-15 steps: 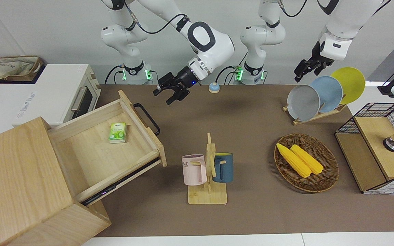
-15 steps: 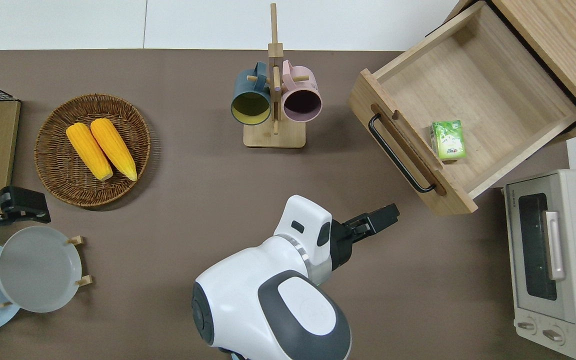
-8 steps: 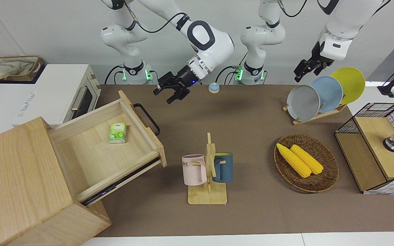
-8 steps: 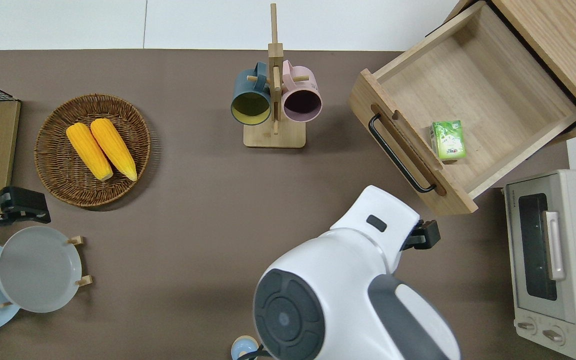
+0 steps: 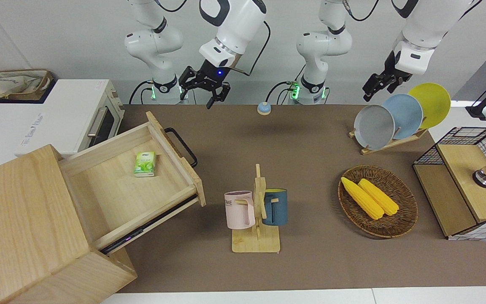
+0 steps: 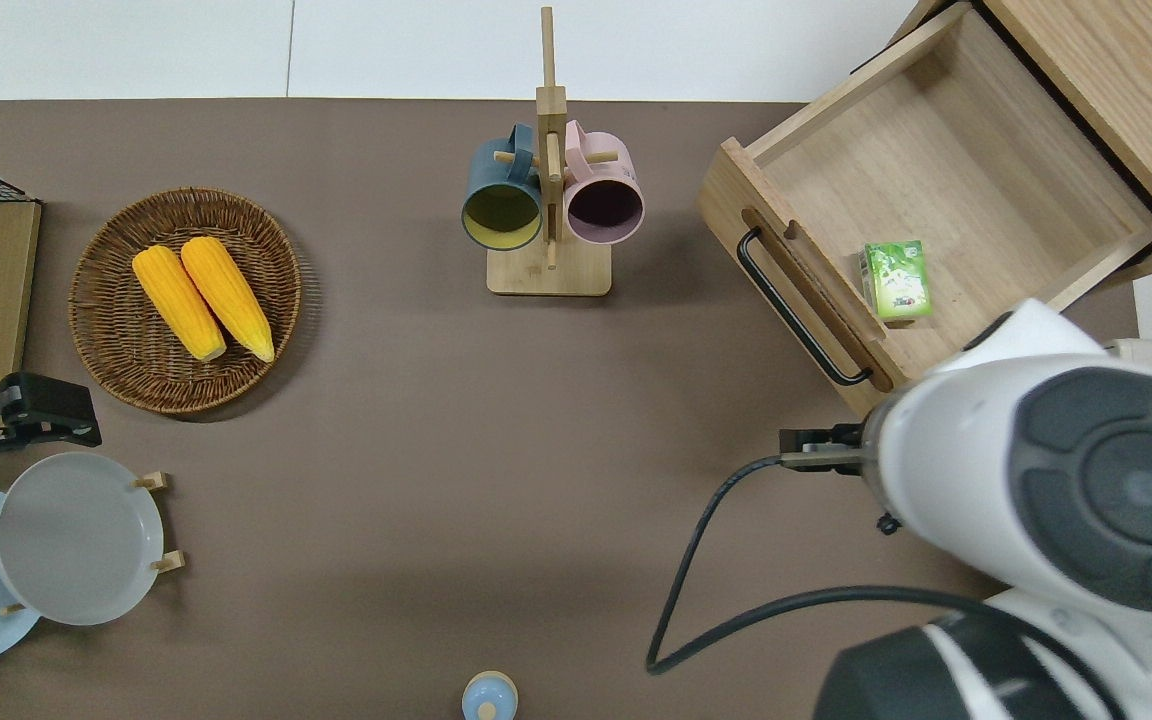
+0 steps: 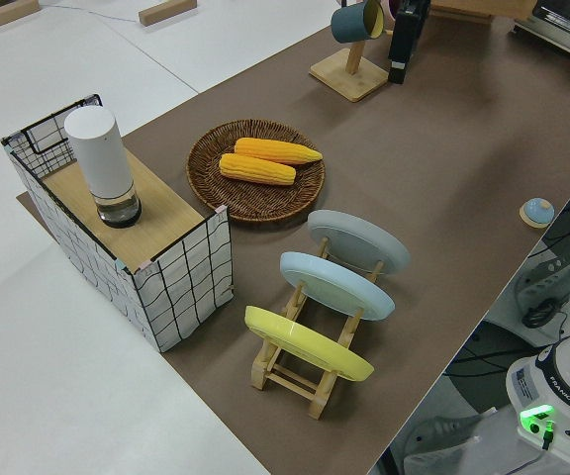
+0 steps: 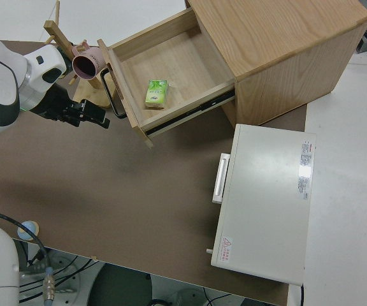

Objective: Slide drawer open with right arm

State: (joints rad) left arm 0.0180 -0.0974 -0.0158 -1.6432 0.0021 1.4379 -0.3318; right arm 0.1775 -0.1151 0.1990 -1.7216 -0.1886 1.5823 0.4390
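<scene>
We judge the drawer [image 5: 129, 185] stiff, free-sliding, best gripped mid-handle [image 5: 181, 146]; right gripper [image 5: 208, 87] up, empty, fingers apart, left arm parked.

Two corn cobs [image 5: 369, 197], two mugs [image 5: 239, 210], three plates [image 5: 403, 114], one green carton [image 5: 144, 164], two baskets [image 5: 403, 221], one toaster oven [image 5: 74, 116], one drawer [image 5: 99, 198].

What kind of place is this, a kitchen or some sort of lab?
Probably a robotics lab with a mock kitchen set on one table: two white robot arms stand at a brown table laid with a toaster oven, mugs on a rack and corn in a basket.
</scene>
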